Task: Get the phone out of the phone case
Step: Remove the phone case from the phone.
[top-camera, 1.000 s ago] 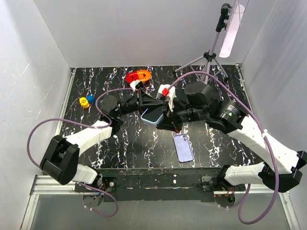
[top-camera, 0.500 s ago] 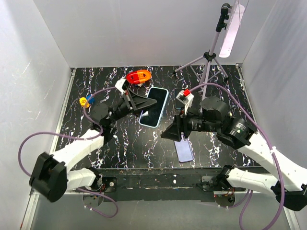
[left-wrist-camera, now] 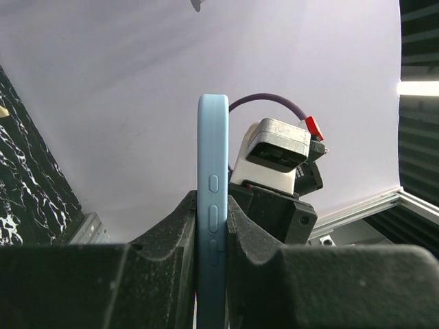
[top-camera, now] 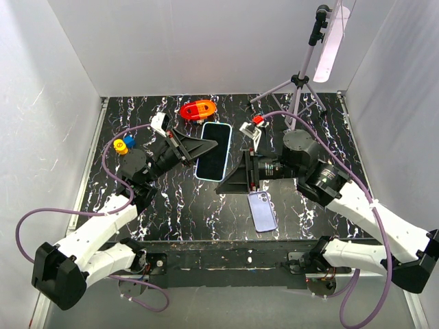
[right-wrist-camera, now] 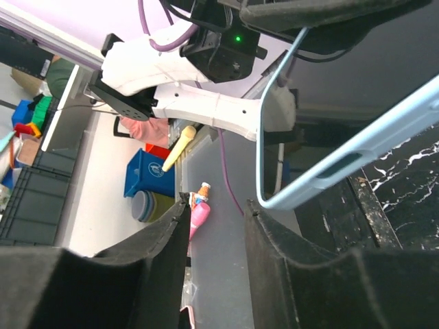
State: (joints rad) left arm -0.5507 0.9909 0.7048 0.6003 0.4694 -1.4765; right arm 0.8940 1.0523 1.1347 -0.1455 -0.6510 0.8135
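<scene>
Left hand (top-camera: 197, 147) clamped on edge of blue phone case (top-camera: 214, 151), held off worktop (top-camera: 185, 205). Phone apparently seated inside, not certain. Right hand (right-wrist-camera: 218, 212) apart, empty, alongside. Risk: prying twists case out of the thin edge grip.

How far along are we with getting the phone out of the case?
Not out yet: the phone still looks seated in the light blue case. In hand: the left hand clamps the case's edge, off the table; the right hand is open and empty. Left: getting the phone out of the case.
</scene>
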